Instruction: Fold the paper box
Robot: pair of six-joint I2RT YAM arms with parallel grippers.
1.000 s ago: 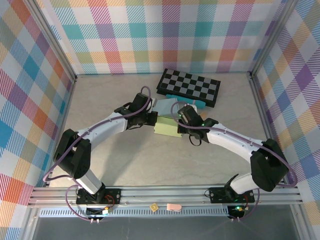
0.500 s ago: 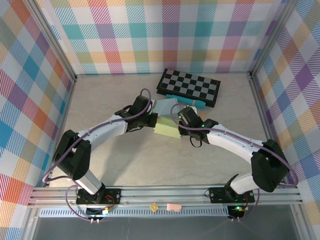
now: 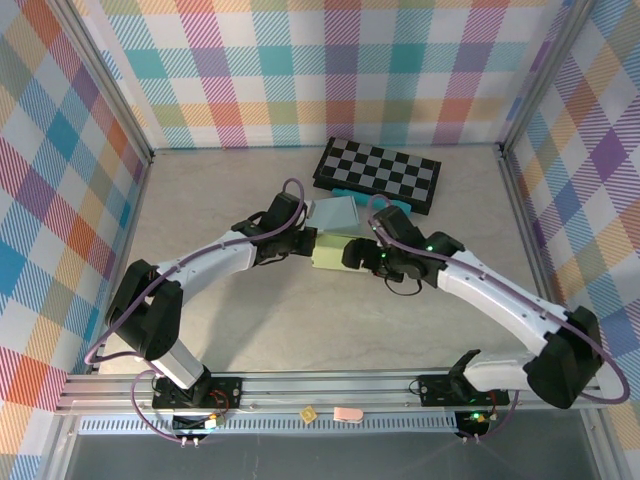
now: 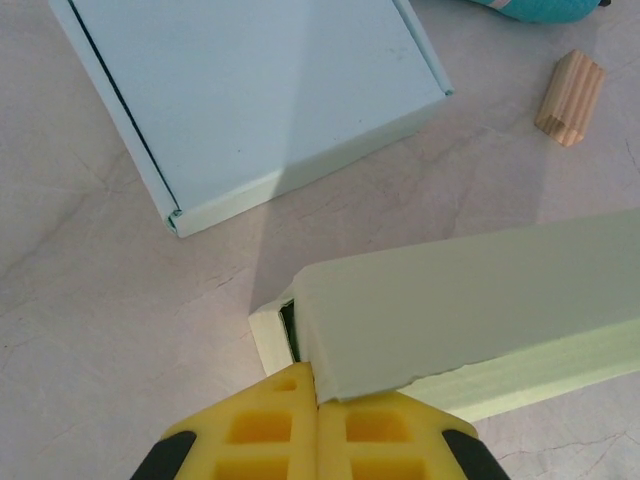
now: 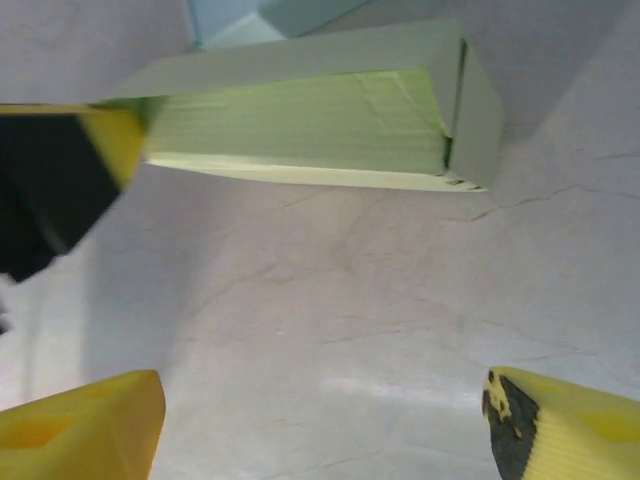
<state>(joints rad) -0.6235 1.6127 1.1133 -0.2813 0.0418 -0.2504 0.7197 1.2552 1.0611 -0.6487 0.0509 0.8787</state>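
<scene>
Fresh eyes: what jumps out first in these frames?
A pale green paper box sits mid-table with both arms meeting at it. The left end effector, shut, touches its lid corner, and the right end effector is open, just short of it. Behind lie a light blue box and a checkerboard.

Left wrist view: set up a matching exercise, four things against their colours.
Things:
1. far box
2. near box
3. block
4. fingers

Colours:
a. yellow
b. pale blue
c. pale green
d. tan wood

Pairs: 1-b, 2-c, 3-d, 4-a
</scene>
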